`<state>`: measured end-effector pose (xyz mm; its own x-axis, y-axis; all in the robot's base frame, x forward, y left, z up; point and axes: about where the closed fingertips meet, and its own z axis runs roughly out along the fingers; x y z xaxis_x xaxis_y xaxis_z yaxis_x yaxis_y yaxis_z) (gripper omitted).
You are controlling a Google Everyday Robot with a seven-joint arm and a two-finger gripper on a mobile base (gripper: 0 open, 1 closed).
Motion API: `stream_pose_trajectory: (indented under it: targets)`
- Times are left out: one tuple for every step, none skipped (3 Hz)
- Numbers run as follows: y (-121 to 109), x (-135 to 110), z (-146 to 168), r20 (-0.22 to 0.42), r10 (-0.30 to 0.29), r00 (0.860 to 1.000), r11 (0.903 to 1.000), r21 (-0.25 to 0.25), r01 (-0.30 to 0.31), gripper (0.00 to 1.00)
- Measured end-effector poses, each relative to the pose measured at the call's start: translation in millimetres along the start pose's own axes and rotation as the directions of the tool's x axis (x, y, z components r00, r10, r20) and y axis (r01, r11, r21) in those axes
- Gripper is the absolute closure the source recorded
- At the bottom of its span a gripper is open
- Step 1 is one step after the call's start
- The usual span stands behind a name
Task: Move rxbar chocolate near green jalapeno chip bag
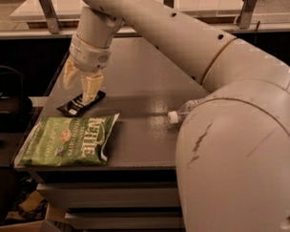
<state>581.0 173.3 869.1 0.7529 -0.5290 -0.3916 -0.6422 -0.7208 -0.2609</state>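
the gripper [78, 91] hangs just over the bar [81, 103], fingers [91, 85] spread, so the bar lies free beside the bag [69, 139].

Finished in smooth, matt cream plastic along the whole curved shell of the robot arm [180, 35], with dark scuff marks low on the big near housing. Same pale, hard-looking material on the two-finger gripper [77, 93], poised above the left rear of the table with fingers [90, 86] spread apart, one tip at the bar. Thin glossy film on the small flat black rxbar chocolate [82, 103], with white print across it. Crinkly, creased film with a soft sheen on the large green jalapeno chip bag [69, 139]. Smooth, dark grey, faintly reflective top of unclear material on the table [148, 84]. Clear plastic on the lying water bottle [187, 107], with an opaque white cap.
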Motion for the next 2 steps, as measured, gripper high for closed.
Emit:
stream_pose_trajectory:
  targets:
    - [0.3, 0.3, 1.6, 0.004, -0.004, 1.000, 0.9999, -0.010, 0.004, 0.00]
    - [0.5, 0.4, 2.7, 0.007, -0.007, 1.000, 0.9999, -0.015, 0.007, 0.00]
